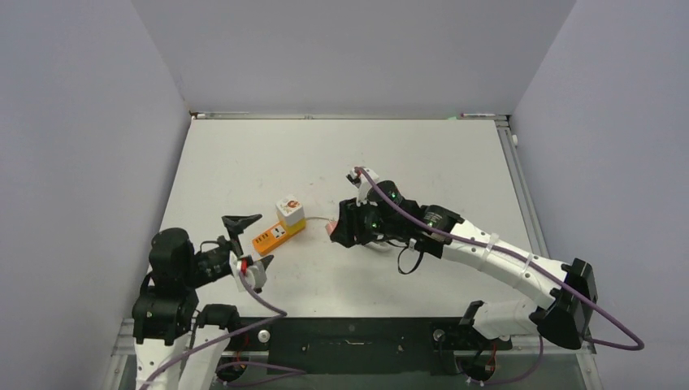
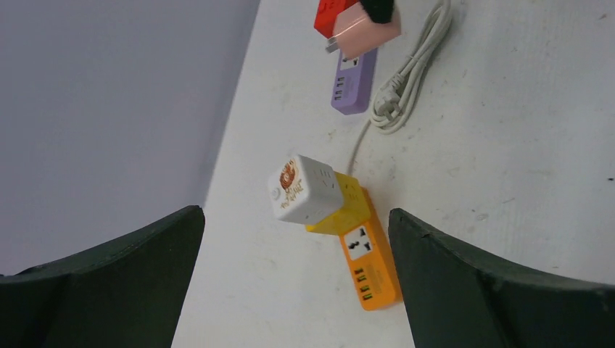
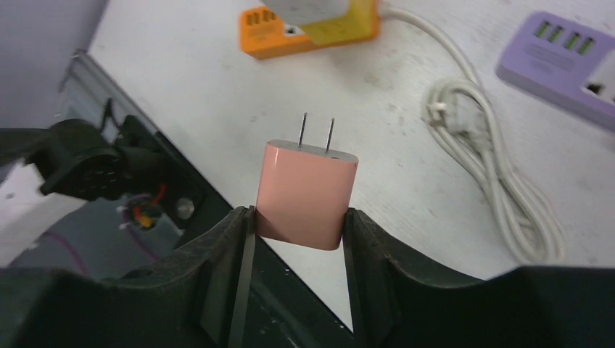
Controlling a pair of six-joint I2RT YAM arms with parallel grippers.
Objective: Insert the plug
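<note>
Table (image 1: 244,154): bears both strips and the cable.
Left strip (image 1: 272,236): left of centre, lying aslant.
Cube (image 1: 289,209): on the left strip's far right end.
Cable (image 2: 406,80): runs right from that end to a coil just beside the right strip.
Right strip (image 2: 353,83): right of the left strip, under the right arm.
Plug (image 3: 306,194): off the table, between the right gripper's (image 3: 297,217) fingers, prongs away from it.
Left gripper (image 2: 295,212): left of the left strip, near, apart.
</note>
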